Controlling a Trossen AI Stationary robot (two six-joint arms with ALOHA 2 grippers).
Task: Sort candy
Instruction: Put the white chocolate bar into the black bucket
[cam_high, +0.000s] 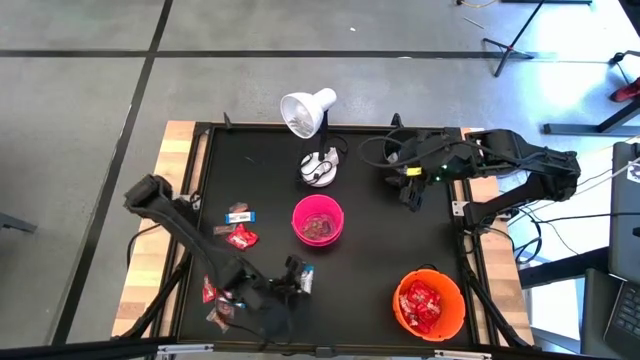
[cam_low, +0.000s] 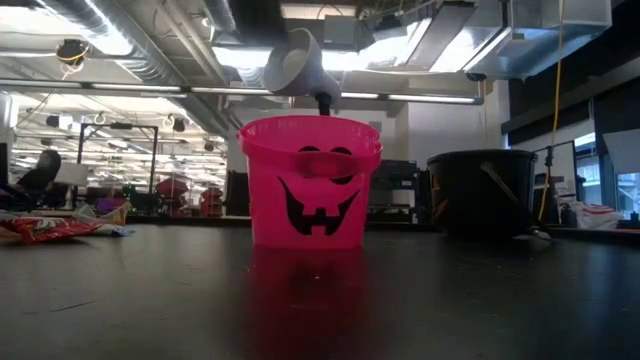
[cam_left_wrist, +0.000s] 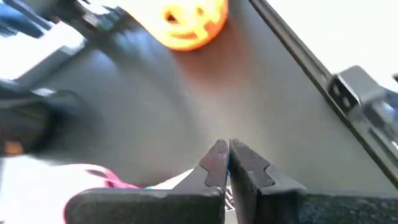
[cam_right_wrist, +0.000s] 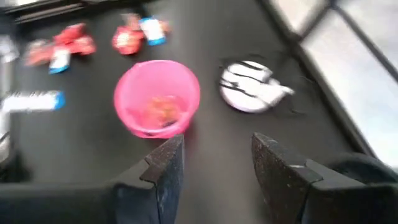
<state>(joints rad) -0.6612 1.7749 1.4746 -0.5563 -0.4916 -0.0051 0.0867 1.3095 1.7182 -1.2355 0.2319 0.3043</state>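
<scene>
Pink bucket (cam_low: 310, 180) centre, black grin facing camera; lamp (cam_low: 297, 65) behind; black bucket (cam_low: 482, 190) right; candy (cam_low: 55, 229) far left.

In the high view the left gripper (cam_high: 296, 283) sits low near the table's front edge, its fingertips too small to make out; a white-and-blue bar (cam_high: 305, 277) lies at it, and whether it is held cannot be told. The candy (cam_high: 215, 303) beside that arm is partly covered by it. In the left wrist view the fingers (cam_left_wrist: 214, 163) press together, with a blurred pink and white shape (cam_left_wrist: 118, 183) cut off behind them. The low view hides the lamp (cam_low: 298, 65) base behind the pink bowl (cam_low: 310, 180). The right wrist view blurs the candy wrappers (cam_right_wrist: 59, 48).
</scene>
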